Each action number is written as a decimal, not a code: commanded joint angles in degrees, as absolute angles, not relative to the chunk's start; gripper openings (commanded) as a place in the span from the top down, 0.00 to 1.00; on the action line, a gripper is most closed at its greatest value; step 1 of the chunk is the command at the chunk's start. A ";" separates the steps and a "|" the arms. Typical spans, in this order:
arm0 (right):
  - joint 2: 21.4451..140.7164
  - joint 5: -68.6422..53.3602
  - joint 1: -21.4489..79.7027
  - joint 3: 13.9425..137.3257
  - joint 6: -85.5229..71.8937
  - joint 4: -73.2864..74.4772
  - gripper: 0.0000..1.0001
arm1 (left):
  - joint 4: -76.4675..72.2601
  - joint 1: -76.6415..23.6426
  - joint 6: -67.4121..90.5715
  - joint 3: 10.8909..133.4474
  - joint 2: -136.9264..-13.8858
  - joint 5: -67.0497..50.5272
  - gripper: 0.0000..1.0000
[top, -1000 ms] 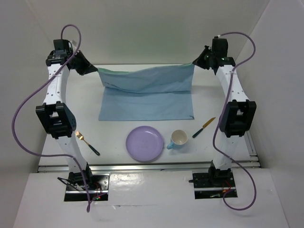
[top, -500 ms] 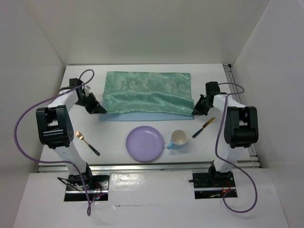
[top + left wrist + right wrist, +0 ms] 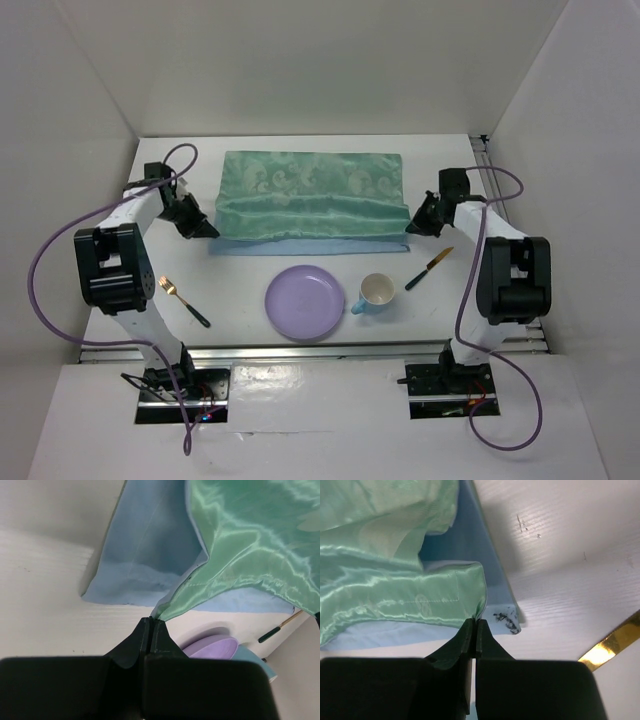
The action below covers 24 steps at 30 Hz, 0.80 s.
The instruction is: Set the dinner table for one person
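The teal-green patterned cloth (image 3: 312, 192) lies on the white dinner table (image 3: 240, 290), its shiny side up over a pale blue layer (image 3: 300, 246) that shows along the near edge. My left gripper (image 3: 211, 231) is shut on the cloth's near left corner (image 3: 172, 607), low over the table. At the near right corner (image 3: 479, 602) my right gripper (image 3: 409, 228) is shut on the cloth as well. In front stand a purple plate (image 3: 305, 301) and a pale blue mug (image 3: 376, 293). A knife (image 3: 429, 267) lies to the right and a fork (image 3: 185, 301) to the left.
White walls close in the table on the left, back and right. In the left wrist view the plate (image 3: 212, 647) and the knife (image 3: 279, 629) show beyond the fingers. The knife's gold blade (image 3: 615, 640) lies close to the right gripper.
A second ago both grippers held the cloth high at the back, blue side showing. They have swung down and forward, so the green side now lies on top.
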<state>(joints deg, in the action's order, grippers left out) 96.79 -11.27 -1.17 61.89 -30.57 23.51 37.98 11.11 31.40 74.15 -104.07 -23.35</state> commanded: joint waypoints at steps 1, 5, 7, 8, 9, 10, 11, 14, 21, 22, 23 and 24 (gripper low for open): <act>91.68 -9.84 -1.58 61.79 -29.97 23.20 1.00 | 40.25 11.16 29.44 78.05 -99.41 -21.63 1.00; 91.05 -8.61 -1.58 61.79 -29.44 23.20 1.00 | 40.78 12.30 29.44 78.75 -97.30 -20.04 1.00; 91.05 -8.61 -1.58 60.39 -29.44 23.20 1.00 | 40.78 12.30 28.92 78.13 -97.29 -19.51 1.00; 91.58 -9.14 -1.58 59.86 -29.44 23.20 1.00 | 40.78 12.91 28.92 77.53 -98.17 -19.51 1.00; 91.58 -9.14 -1.58 59.85 -29.44 23.20 1.00 | 40.78 12.92 28.92 76.39 -98.70 -19.51 1.00; 91.58 -9.14 -1.58 58.81 -29.44 22.59 1.00 | 40.78 12.92 28.92 75.68 -99.31 -19.51 1.00; 92.10 -9.14 -1.58 57.93 -29.44 22.59 1.00 | 39.91 12.92 28.92 74.80 -99.32 -19.51 1.00; 92.11 -10.19 -1.58 56.52 -29.44 21.88 1.00 | 38.32 12.92 29.62 72.51 -99.93 -18.98 1.00; 93.16 -11.42 -1.58 55.99 -28.92 21.36 1.00 | 37.62 13.45 30.67 71.02 -103.70 -17.49 0.94; 93.16 -11.43 -1.58 55.99 -28.92 21.36 1.00 | 37.62 13.45 30.67 71.02 -103.71 -16.88 0.67; 93.69 -11.43 -1.58 55.99 -28.92 21.36 1.00 | 38.23 13.45 31.20 71.02 -103.71 -15.83 0.60; 93.69 -11.43 -1.58 55.99 -28.92 21.36 0.95 | 38.23 13.45 31.20 70.23 -103.71 -15.21 0.55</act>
<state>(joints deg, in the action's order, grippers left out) 93.25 -11.38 -1.17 56.53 -29.93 23.16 38.48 12.95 30.44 70.81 -103.46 -17.67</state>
